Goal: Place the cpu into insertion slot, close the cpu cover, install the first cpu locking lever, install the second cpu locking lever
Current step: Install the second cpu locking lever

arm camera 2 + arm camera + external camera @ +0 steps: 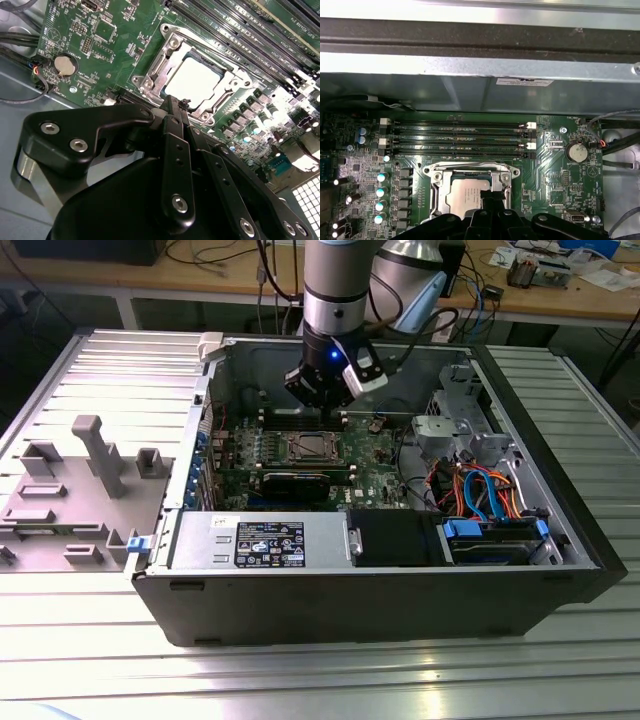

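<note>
One gripper (172, 102) is hovering with its fingers pressed together, empty | just past the tips the cpu (192, 82) is sitting in the insertion slot (431, 172); the cpu cover (150, 80) is framing it.

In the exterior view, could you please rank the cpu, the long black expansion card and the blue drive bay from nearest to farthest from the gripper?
1. The cpu, seated in the insertion slot just below the gripper.
2. The long black expansion card, just beyond the socket, toward the case's front wall.
3. The blue drive bay, far off at the exterior view's right, in the case's front corner.
</note>
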`<state>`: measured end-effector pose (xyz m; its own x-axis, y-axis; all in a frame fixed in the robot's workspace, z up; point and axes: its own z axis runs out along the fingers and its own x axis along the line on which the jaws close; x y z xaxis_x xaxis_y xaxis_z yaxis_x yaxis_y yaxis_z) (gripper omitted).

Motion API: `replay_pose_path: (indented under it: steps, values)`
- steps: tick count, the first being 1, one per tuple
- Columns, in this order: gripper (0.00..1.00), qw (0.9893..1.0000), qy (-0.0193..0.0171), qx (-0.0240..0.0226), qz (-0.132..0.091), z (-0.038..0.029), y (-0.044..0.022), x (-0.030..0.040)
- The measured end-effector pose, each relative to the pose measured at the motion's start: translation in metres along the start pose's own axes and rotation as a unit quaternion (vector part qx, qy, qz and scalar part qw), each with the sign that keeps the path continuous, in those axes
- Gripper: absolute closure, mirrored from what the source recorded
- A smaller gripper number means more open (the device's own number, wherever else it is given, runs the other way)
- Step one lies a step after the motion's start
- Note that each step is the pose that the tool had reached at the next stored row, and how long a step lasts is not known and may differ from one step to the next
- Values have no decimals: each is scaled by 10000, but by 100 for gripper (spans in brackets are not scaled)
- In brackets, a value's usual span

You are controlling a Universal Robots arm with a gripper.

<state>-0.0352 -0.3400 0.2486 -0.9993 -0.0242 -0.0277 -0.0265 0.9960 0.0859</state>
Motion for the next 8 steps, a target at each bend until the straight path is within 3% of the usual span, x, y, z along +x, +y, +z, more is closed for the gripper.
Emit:
replay_pose_path:
  steps: [8]
  values:
    - [89, 10000, 0, -1, -9, -12, -37, 1]
